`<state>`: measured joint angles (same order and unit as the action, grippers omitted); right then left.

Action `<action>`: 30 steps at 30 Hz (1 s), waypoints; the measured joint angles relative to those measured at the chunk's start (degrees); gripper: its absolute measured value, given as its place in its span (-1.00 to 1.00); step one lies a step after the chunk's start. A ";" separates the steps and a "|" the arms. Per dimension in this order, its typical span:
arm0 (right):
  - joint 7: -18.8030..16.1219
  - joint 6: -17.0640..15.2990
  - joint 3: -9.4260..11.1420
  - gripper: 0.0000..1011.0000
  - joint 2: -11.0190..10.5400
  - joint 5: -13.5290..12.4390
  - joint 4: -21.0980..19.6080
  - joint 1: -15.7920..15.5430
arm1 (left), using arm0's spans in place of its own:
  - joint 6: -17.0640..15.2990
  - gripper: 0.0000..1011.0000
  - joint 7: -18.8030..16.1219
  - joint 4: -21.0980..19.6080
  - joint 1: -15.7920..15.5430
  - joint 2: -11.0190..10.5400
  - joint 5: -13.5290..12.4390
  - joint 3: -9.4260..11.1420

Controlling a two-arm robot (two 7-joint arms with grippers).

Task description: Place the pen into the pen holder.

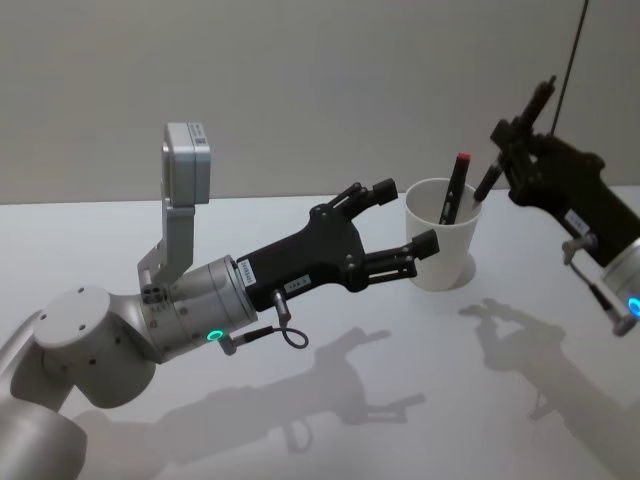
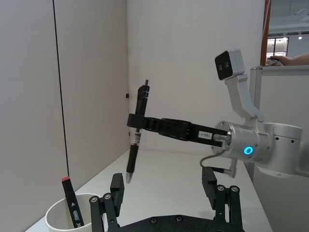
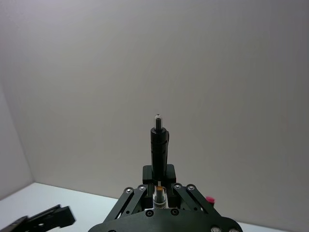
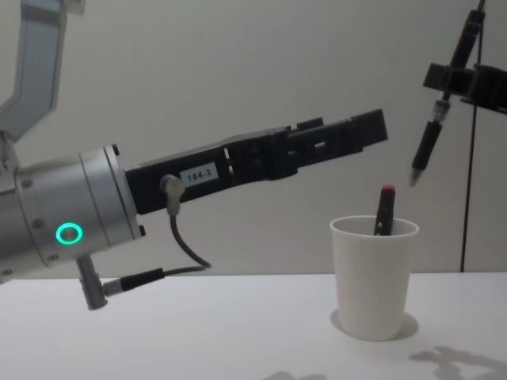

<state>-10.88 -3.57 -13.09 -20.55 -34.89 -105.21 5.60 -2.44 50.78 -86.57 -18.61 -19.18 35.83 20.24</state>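
While upright, pen holder point(image 4: 374, 277) with seemingly one red-capped marker point(image 4: 384, 210).

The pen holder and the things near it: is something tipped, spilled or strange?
Nothing stands out. The pen holder stands upright on the table with a red-capped pen leaning inside. The right gripper holds a black pen tilted above it.

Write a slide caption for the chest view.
Right tool holds a black pen above the white cup.
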 joint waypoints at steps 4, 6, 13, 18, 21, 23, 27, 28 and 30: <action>-0.91 1.16 0.05 -0.72 0.35 3.52 2.63 2.34 | 0.00 0.98 0.00 0.00 0.00 0.00 0.00 0.00; -1.47 1.86 0.04 -0.72 0.75 5.49 4.57 3.64 | 0.00 0.98 0.00 0.00 0.00 0.00 0.00 0.00; -2.95 3.46 -0.30 -0.72 2.12 9.27 9.64 7.16 | 0.00 0.98 0.01 0.00 0.00 0.00 0.00 0.00; -4.25 4.23 -0.76 -0.72 3.19 10.96 13.23 9.23 | 0.00 0.98 0.01 0.00 0.00 0.00 0.00 0.00; -5.13 4.49 -1.02 -0.72 3.71 11.56 14.83 10.06 | 0.00 0.98 0.01 0.00 0.00 0.00 0.00 0.00; -5.57 4.55 -1.18 -0.72 4.01 11.78 15.66 10.47 | 0.00 0.98 0.01 0.00 0.00 0.00 0.00 0.00; -6.63 4.57 -1.61 -0.72 4.60 12.26 17.48 11.27 | 0.00 0.98 0.01 0.00 0.00 0.00 0.00 0.00; -6.98 4.57 -1.77 -0.72 4.81 12.47 18.04 11.52 | 0.00 0.98 0.01 0.00 0.00 0.00 0.00 0.00; -7.50 4.54 -2.02 -0.72 5.10 12.89 18.80 11.86 | 0.00 0.98 0.00 0.00 0.00 0.00 0.00 0.00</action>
<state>-18.38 0.96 -15.12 -15.44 -22.00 -86.41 17.46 -2.44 50.78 -86.57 -18.61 -19.18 35.83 20.24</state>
